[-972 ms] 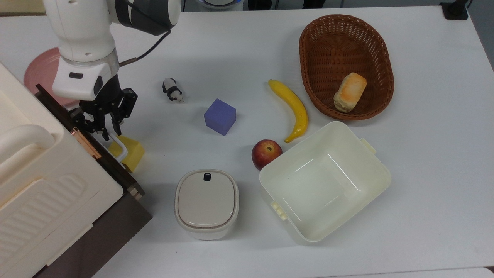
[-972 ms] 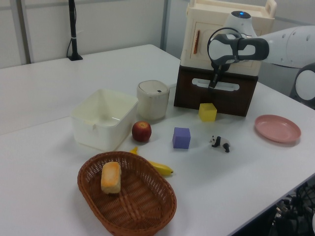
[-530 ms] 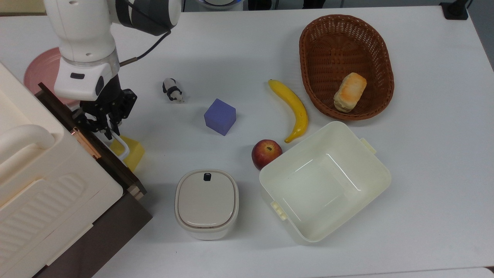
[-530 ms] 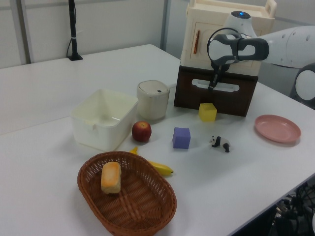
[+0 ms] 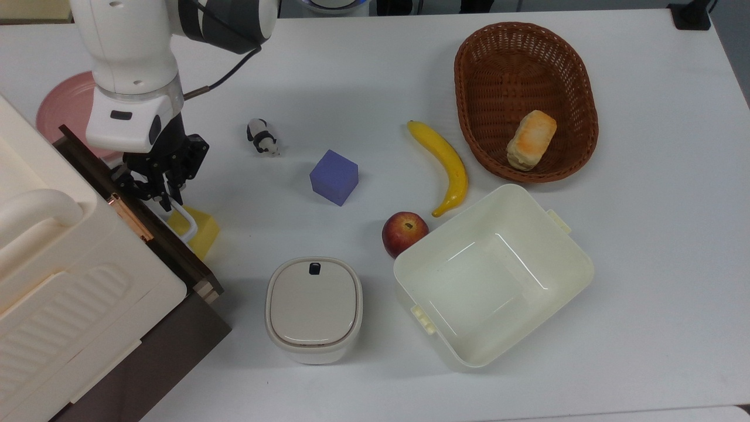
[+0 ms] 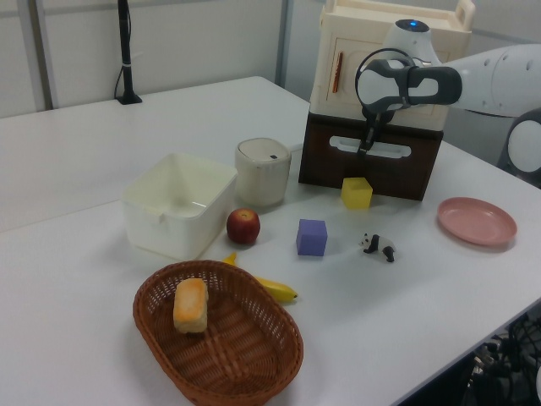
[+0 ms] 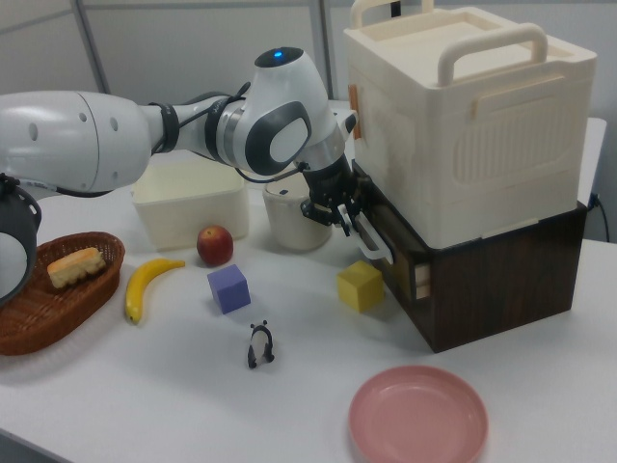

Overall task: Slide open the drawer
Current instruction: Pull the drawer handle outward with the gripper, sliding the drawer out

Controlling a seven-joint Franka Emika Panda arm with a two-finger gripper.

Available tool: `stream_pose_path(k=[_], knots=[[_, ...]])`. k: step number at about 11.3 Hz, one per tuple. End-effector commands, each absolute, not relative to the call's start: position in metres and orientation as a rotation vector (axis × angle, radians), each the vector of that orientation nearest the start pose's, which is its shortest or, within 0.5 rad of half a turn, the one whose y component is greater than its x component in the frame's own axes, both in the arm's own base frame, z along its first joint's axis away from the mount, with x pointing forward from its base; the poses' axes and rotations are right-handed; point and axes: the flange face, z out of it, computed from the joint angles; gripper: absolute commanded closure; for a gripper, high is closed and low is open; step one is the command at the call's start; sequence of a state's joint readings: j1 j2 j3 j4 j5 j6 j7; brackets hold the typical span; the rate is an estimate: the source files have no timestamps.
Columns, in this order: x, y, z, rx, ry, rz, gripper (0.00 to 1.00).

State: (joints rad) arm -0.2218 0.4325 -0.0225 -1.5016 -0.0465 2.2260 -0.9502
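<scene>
Reaching: the gripper is down at the drawer front, right at the white handle.
Fingers: nearly together around the handle bar; a firm hold cannot be told.
Drawer: slightly open, low in the dark brown box, under the big cream box.
Nearby: a yellow block sits just beside the handle.
</scene>
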Motion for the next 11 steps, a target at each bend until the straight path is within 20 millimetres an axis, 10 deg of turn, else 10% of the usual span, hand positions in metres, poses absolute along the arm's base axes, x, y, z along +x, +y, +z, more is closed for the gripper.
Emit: stream_pose_path(k=[1, 11], knots=[[0.675, -0.153, 0.457, -3.097, -1.197, -0.365, 0.95], [0.654, -0.124, 0.469, -3.066, -1.225, -0.347, 0.95]])
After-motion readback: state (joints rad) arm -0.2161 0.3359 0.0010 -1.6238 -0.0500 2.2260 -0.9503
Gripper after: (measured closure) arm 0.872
